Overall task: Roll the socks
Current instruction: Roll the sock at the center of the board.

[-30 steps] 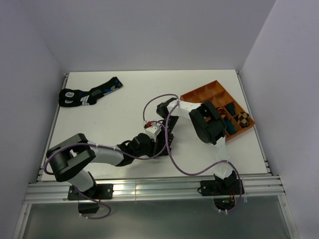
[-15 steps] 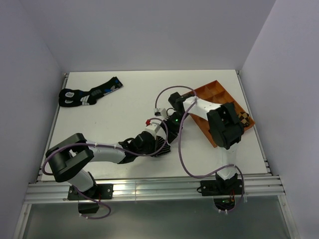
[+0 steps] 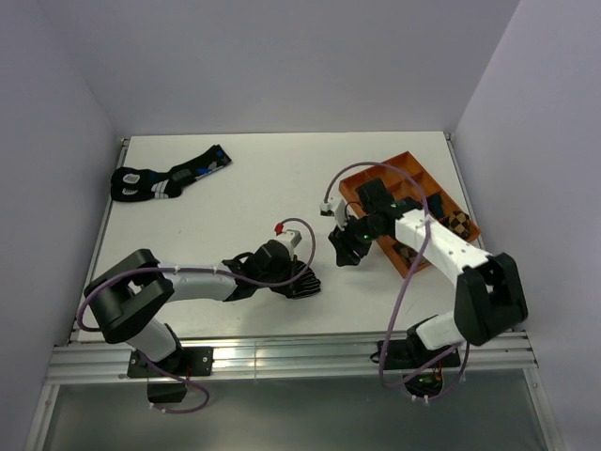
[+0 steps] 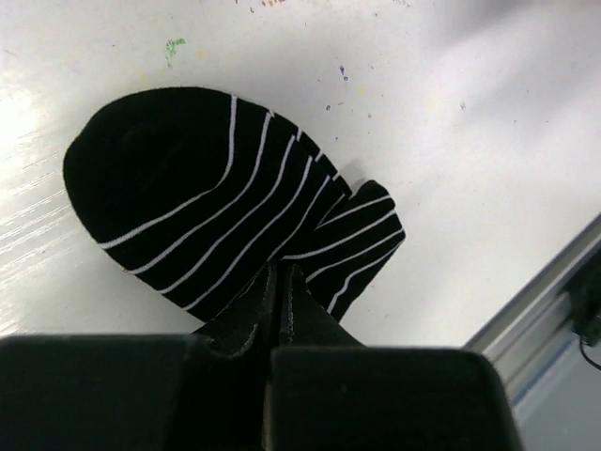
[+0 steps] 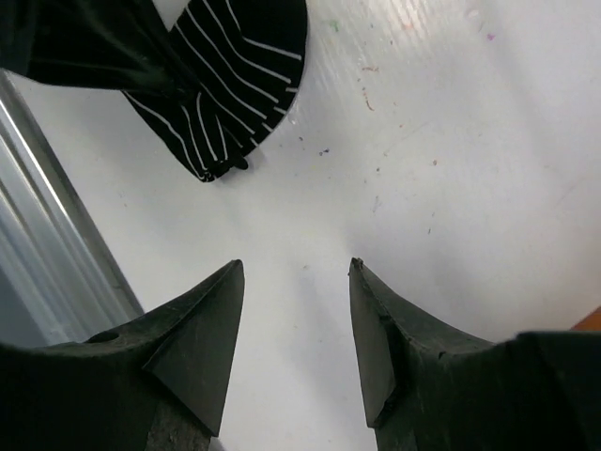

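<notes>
A black sock with thin white stripes (image 3: 300,280) lies bunched on the white table near its front edge. The left wrist view shows the sock (image 4: 188,197) as a rounded lobe with a smaller flap beside it. My left gripper (image 3: 285,272) (image 4: 279,274) is shut, its tips pinching the sock's near edge where the two lobes meet. My right gripper (image 3: 343,246) (image 5: 296,268) hangs open and empty over bare table, to the right of the sock (image 5: 230,85) and apart from it.
An orange compartment tray (image 3: 376,175) stands at the right, behind my right arm, with a brown-checked bundle (image 3: 457,224) in it. Black socks with blue and white marks (image 3: 169,178) lie at the back left. The table's metal front rail (image 5: 47,235) runs just beyond the striped sock.
My right gripper has let go, opened and drawn back to the right, away from the sock. My left gripper stays shut on the sock near the front edge.
</notes>
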